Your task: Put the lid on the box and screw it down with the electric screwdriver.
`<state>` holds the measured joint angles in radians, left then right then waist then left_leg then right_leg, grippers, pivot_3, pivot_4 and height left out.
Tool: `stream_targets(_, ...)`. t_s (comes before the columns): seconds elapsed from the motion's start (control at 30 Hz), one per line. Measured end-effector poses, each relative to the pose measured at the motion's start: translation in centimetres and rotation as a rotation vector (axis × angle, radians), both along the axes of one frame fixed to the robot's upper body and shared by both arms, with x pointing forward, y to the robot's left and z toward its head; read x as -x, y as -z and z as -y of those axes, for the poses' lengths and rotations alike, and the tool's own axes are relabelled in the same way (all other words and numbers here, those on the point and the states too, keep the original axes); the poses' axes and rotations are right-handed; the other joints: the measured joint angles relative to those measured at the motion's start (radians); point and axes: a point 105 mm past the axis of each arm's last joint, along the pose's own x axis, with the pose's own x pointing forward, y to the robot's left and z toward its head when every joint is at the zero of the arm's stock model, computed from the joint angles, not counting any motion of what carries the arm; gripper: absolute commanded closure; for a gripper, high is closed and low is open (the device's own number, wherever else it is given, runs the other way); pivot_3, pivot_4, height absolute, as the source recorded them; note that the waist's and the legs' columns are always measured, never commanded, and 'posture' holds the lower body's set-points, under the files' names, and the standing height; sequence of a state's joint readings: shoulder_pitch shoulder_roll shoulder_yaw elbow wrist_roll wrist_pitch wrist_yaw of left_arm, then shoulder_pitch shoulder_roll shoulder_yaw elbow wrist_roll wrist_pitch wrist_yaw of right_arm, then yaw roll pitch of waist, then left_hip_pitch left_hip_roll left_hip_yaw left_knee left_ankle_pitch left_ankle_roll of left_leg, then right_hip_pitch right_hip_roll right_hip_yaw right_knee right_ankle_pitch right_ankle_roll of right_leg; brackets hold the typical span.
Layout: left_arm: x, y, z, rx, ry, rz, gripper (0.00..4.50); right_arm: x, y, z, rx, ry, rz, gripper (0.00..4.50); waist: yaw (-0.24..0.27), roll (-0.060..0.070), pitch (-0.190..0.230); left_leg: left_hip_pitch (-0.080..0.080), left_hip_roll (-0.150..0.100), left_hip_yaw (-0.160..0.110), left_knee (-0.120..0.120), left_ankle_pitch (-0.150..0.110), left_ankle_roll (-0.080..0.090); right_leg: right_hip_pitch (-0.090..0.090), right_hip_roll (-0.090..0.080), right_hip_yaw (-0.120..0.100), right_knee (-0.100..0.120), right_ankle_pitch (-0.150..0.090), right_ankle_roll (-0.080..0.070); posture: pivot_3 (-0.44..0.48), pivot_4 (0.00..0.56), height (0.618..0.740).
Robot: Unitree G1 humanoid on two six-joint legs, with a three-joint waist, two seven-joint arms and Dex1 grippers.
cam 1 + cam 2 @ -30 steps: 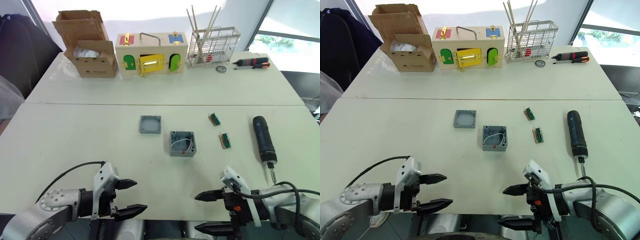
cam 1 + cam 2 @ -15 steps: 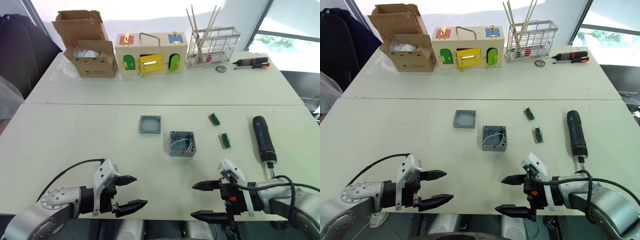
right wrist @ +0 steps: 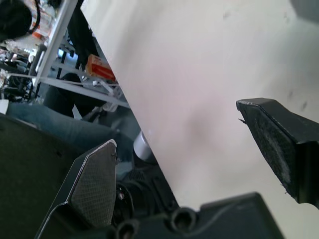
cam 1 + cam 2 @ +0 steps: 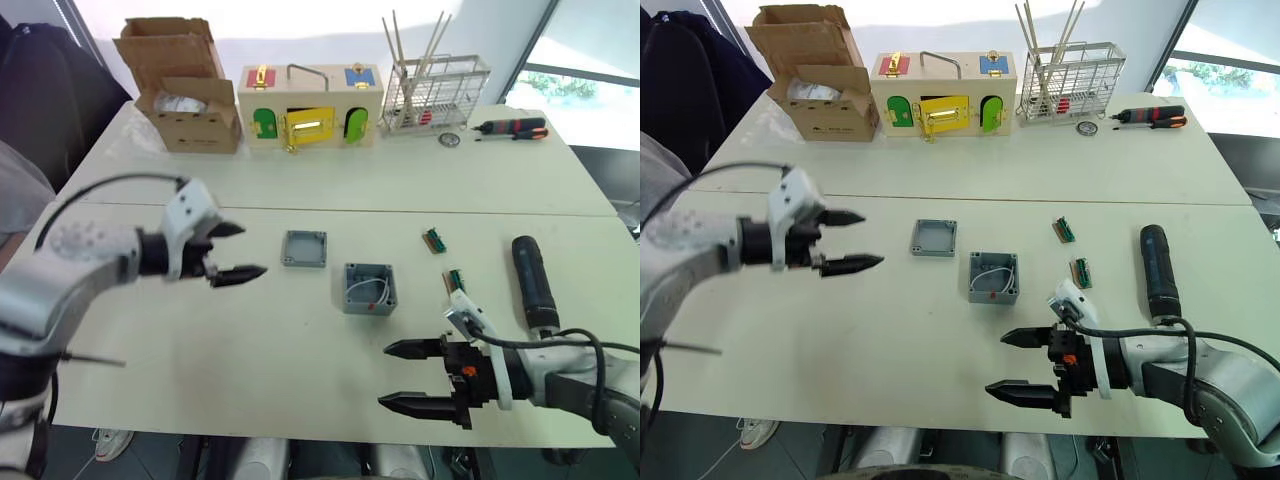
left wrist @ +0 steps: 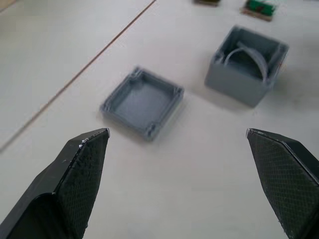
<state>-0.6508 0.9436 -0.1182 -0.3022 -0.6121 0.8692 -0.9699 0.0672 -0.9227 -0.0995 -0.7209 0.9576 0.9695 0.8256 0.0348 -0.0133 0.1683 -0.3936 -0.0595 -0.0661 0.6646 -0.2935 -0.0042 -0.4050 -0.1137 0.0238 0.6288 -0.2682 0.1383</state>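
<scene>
The lid [image 4: 304, 249] lies flat and hollow side up on the white table [image 4: 200, 340], just left of the deeper grey box [image 4: 369, 288], which holds white and red wires. My left gripper [image 4: 233, 252] hovers open a short way left of the lid, fingers pointing at it; the left wrist view has the lid [image 5: 142, 102] and the box [image 5: 246, 64] ahead between its fingers. The black electric screwdriver [image 4: 532, 282] lies on the table at the right. My right gripper [image 4: 402, 377] is open near the front edge, below the box and left of the screwdriver.
Two small green terminal blocks [image 4: 433, 239] lie between box and screwdriver. Along the far table stand a cardboard carton [image 4: 185, 85], a wooden box with coloured doors [image 4: 309, 107], a wire basket [image 4: 435, 92] and a red-and-black hand screwdriver [image 4: 511, 128].
My left arm has lifted from the front edge and swung forward to just left of the lid. The right gripper stays low near the front edge, edging slightly forward. The camera has shifted a little.
</scene>
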Motion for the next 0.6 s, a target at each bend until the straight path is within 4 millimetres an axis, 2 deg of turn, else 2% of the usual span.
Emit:
stream_targets(0.17,0.1,-0.4,4.4,-0.082,0.262,-0.050,0.00,-0.6,-0.3,0.1,0.015,0.036,0.031,0.03,-0.007,-0.002,0.002,0.000,0.000,0.002,0.001,0.000,0.000,0.000,-0.001,0.000,0.000,0.000,0.000,0.000,0.150,0.730)
stream_targets(0.3,1.1,1.9,8.8,-0.144,0.475,-0.116,0.00,-1.5,-0.5,0.8,0.030,0.126,0.072,0.03,-0.006,-0.003,0.002,0.000,0.000,0.002,0.002,0.000,0.001,0.001,-0.001,0.000,0.001,0.000,0.000,0.000,0.150,0.730)
stream_targets(0.5,1.9,4.8,11.5,-0.192,0.583,-0.191,0.00,-1.9,-1.2,1.9,0.053,0.220,0.127,0.03,-0.025,-0.003,0.002,-0.001,0.001,0.001,0.002,0.000,0.001,-0.001,0.000,0.000,0.002,0.000,0.001,0.000,0.150,0.730)
stream_targets(0.6,1.2,5.9,12.7,-0.225,0.587,-0.165,0.00,-2.1,-1.5,2.1,0.056,0.249,0.145,0.03,-0.022,-0.003,0.002,0.000,0.001,0.001,0.002,0.000,0.001,0.000,0.000,-0.001,0.002,0.000,0.001,0.000,0.150,0.730)
